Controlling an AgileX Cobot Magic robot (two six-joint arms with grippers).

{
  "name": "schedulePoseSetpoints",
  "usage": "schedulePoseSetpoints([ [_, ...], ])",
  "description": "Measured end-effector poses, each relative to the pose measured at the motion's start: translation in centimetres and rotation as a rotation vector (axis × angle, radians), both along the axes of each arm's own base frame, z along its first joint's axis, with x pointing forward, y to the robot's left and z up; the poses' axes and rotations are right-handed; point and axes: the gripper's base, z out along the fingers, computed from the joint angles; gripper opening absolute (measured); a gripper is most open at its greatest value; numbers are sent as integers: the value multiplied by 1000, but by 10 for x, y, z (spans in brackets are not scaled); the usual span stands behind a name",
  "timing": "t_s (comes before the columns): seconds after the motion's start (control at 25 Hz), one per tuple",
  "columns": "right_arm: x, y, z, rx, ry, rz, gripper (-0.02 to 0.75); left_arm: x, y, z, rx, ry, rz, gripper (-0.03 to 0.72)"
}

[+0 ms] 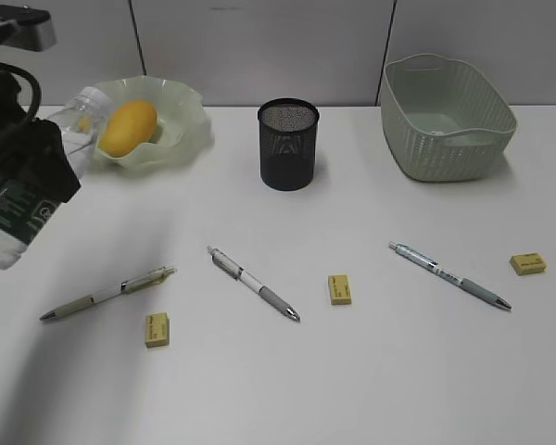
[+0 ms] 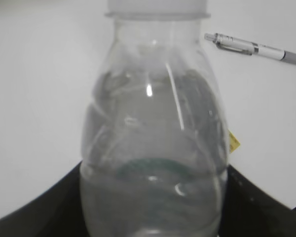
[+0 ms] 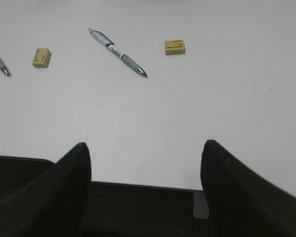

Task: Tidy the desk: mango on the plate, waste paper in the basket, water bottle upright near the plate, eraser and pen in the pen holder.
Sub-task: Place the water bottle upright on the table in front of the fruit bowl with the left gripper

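Observation:
My left gripper is shut on the water bottle and holds it tilted above the desk at the far left, next to the plate. In the left wrist view the clear bottle fills the frame between the jaws. The mango lies on the plate. The black mesh pen holder stands at the back centre. The basket is at the back right. My right gripper is open and empty above bare desk. No waste paper shows.
Three pens and three yellow erasers lie across the desk's middle. The right wrist view shows two pens and two erasers. A pen shows beyond the bottle.

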Motion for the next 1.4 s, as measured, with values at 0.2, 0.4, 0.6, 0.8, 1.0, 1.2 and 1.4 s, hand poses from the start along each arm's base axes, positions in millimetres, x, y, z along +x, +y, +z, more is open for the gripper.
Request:
schedulePoseSetpoints([
  [0.2, 0, 0, 0, 0, 0, 0, 547, -32, 14, 16, -69, -196, 78, 505],
  [0.4, 0, 0, 0, -1, 0, 1, 547, -59, 23, 15, -168, -471, 197, 505],
  [0.6, 0, 0, 0, 0, 0, 1, 547, -72, 34, 3, -244, -686, 358, 505],
  [0.8, 0, 0, 0, -1, 0, 1, 547, -74, 47, -11, -259, -836, 510, 505],
  [1.0, 0, 0, 0, -1, 0, 1, 547, -63, 56, -20, -215, -970, 590, 505],
  [1.2, 0, 0, 0, -1, 0, 1, 547, -45, 60, -38, -192, -1007, 661, 505],
  [1.4, 0, 0, 0, -1, 0, 1, 547, -26, 55, -68, -238, -1016, 686, 505],
])
